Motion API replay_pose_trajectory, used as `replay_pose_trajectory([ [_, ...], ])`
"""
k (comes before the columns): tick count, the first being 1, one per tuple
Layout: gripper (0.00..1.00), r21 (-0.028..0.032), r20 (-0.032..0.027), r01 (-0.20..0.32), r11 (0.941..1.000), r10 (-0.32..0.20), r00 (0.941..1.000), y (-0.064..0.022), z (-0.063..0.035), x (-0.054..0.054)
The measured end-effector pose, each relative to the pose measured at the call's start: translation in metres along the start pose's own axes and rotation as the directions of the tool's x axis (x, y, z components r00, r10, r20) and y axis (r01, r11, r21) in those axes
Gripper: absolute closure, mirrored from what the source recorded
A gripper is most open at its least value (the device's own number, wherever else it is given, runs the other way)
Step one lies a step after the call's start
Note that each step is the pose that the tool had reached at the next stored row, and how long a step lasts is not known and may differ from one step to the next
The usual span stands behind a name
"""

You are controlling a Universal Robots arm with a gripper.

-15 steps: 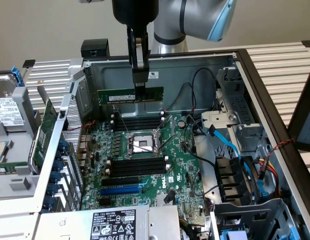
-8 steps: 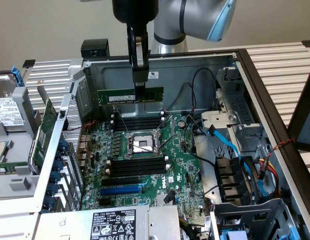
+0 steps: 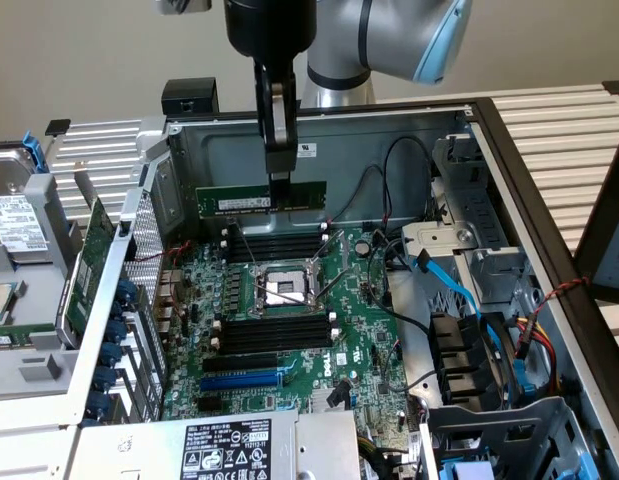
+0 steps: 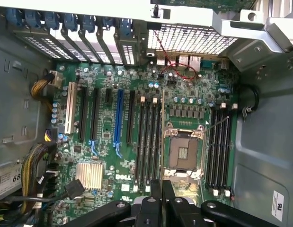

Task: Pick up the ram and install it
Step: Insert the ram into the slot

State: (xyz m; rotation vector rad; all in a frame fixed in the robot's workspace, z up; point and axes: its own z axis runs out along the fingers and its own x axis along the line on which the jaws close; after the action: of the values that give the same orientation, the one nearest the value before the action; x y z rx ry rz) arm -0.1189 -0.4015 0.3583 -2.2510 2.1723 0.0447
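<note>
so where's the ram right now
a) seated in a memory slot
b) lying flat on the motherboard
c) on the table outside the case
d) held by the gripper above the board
D: in the exterior view the gripper is clamped on the top edge of the ram, which hangs above the motherboard, not seated in any slot.

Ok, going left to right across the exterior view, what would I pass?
Hard drive → green expansion card → memory stick, held in the end effector → blue cable → red and yellow wires.
</note>
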Motion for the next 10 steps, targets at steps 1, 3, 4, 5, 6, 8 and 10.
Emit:
replay_pose_trajectory([
  [1, 0.87, 0.0001, 0.0002, 0.0, 1.0, 0.0, 1.0, -0.0001, 0.0019, 0.0],
  [3, 0.87, 0.0002, 0.0013, 0.0, 1.0, 0.0, 1.0, -0.0001, 0.0055, 0.0],
  [4, 0.87, 0.0001, 0.0014, 0.0, 1.0, 0.0, 1.0, -0.0001, 0.0072, 0.0],
  [5, 0.87, 0.0001, 0.0015, 0.0, 1.0, 0.0, 1.0, -0.0001, 0.0095, 0.0],
  [6, 0.87, 0.0002, 0.0016, 0.0, 1.0, 0.0, 1.0, -0.0002, 0.0123, 0.0],
  [8, 0.87, 0.0002, 0.0016, -0.002, 1.0, 0.002, 1.0, -0.0002, 0.0194, 0.001],
  [10, 0.87, 0.0003, 0.0017, -0.003, 1.0, 0.003, 1.0, -0.0003, 0.0244, 0.001],
])
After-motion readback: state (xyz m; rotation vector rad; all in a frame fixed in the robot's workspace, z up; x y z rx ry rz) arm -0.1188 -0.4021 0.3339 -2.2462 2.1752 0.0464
